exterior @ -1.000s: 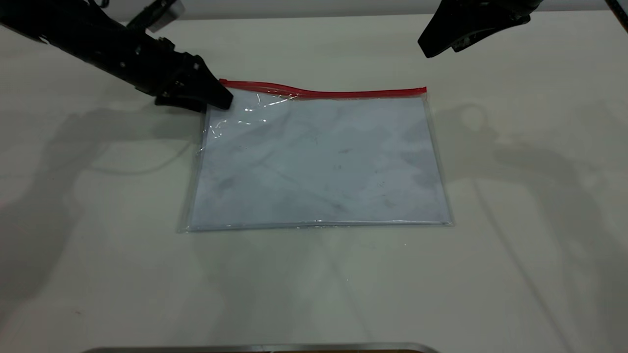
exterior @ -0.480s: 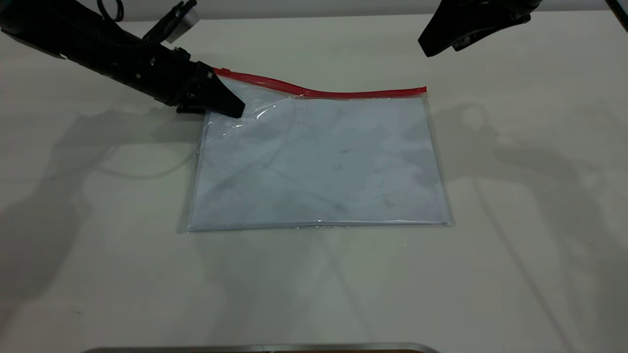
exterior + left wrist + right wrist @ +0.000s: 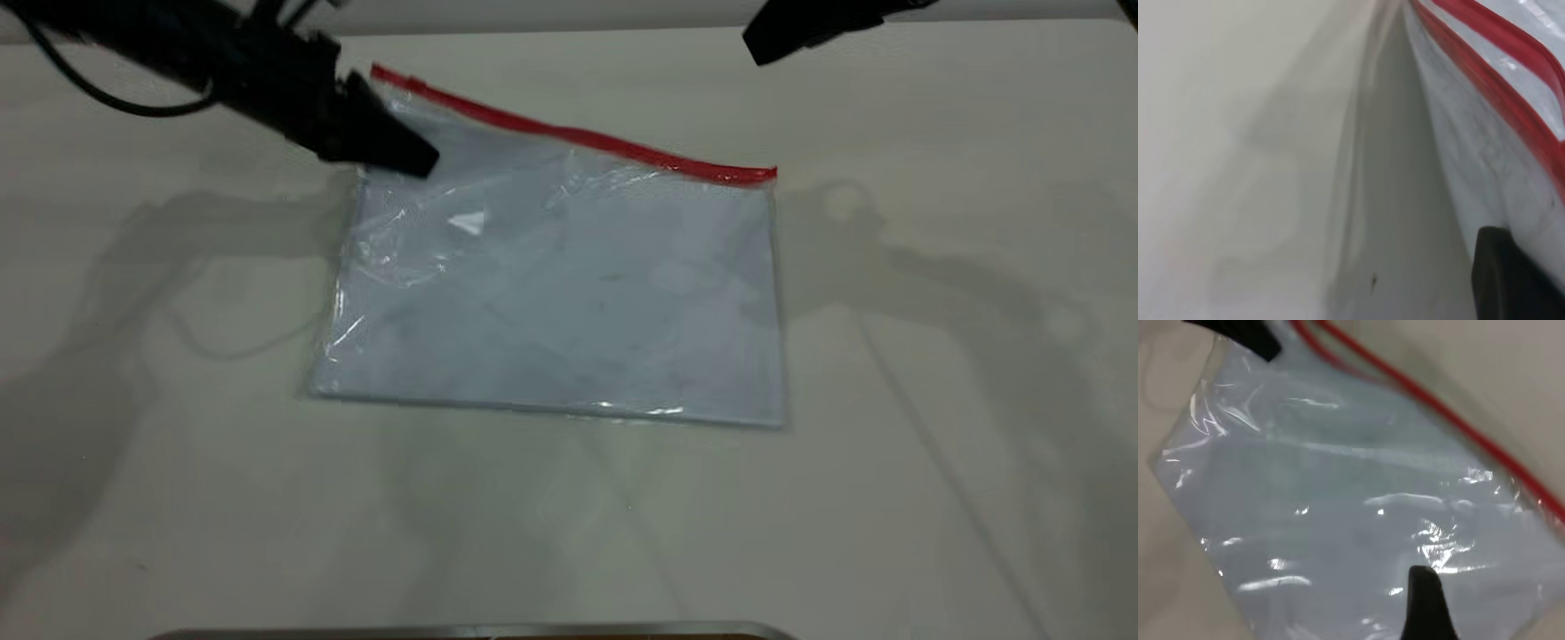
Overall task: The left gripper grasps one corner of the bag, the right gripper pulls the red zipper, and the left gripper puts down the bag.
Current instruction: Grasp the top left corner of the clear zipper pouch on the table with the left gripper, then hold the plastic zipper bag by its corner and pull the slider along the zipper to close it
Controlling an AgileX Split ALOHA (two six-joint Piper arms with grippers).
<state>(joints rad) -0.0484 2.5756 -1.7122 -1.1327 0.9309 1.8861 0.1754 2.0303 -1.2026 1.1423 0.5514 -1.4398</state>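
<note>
The bag (image 3: 569, 293) is a clear pouch with white paper inside, and its near edge rests on the table. The red zipper (image 3: 578, 136) runs along its far edge and slopes upward to the left. My left gripper (image 3: 418, 160) is shut on the corner of the bag (image 3: 382, 80) and holds that corner off the table. The left wrist view shows the zipper (image 3: 1511, 73) and the plastic close up. My right gripper (image 3: 756, 49) hovers open above the far right, apart from the bag. Its view shows the bag (image 3: 1338, 507) and zipper (image 3: 1458, 420) below. I cannot make out the slider tab.
The pale table (image 3: 933, 356) surrounds the bag on all sides. A grey metal edge (image 3: 471, 631) runs along the near side of the table. Arm shadows fall left and right of the bag.
My left gripper has risen and pulled back with the bag's corner, lifting the left end of the red zipper. The bag has tilted and shifted. The right gripper has moved slightly up.
</note>
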